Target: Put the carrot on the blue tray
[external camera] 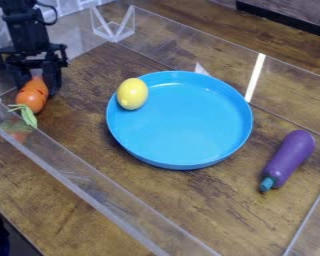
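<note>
The small orange carrot [32, 99] lies on the wooden table at the far left, its pale green leaves pointing toward the front edge. My black gripper [35, 82] comes down on it from above, its fingers closed against the carrot's upper end. The carrot still rests on the table. The round blue tray [190, 125] sits in the middle of the table, well to the right of the gripper.
A yellow lemon [132, 94] rests on the tray's left rim. A purple eggplant [288, 158] lies at the right. A low clear plastic wall [96, 190] runs along the table's front edge. A clear stand [112, 22] is at the back.
</note>
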